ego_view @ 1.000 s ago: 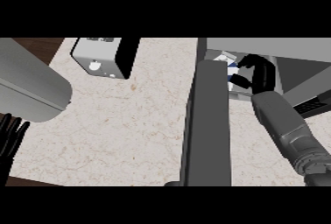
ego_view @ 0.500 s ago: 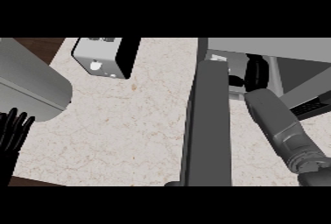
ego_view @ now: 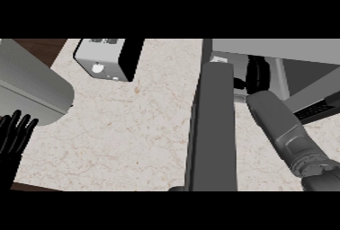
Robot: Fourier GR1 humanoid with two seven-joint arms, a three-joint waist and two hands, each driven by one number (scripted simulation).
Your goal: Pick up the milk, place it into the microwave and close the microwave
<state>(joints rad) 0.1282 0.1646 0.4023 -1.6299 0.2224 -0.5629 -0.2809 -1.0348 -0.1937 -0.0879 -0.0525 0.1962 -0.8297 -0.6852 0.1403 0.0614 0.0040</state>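
The microwave (ego_view: 299, 49) stands at the upper right. Its dark door (ego_view: 214, 130) hangs open and shows edge-on down the middle of the head view. My right forearm reaches past the door into the cavity, and my right hand (ego_view: 256, 74) shows there as a black shape. A small pale patch just left of the hand, behind the door's top, may be the milk (ego_view: 220, 58); most of it is hidden. My left hand (ego_view: 15, 134) rests open at the lower left edge, fingers up.
A small grey and black appliance (ego_view: 106, 58) stands at the back of the speckled counter (ego_view: 126, 130). A large rounded grey body (ego_view: 30, 90) fills the left side. The open door splits the counter between the two arms.
My right hand has gone deeper into the microwave, and the milk's blue and white face no longer shows. My left hand has stayed in view at the lower left.
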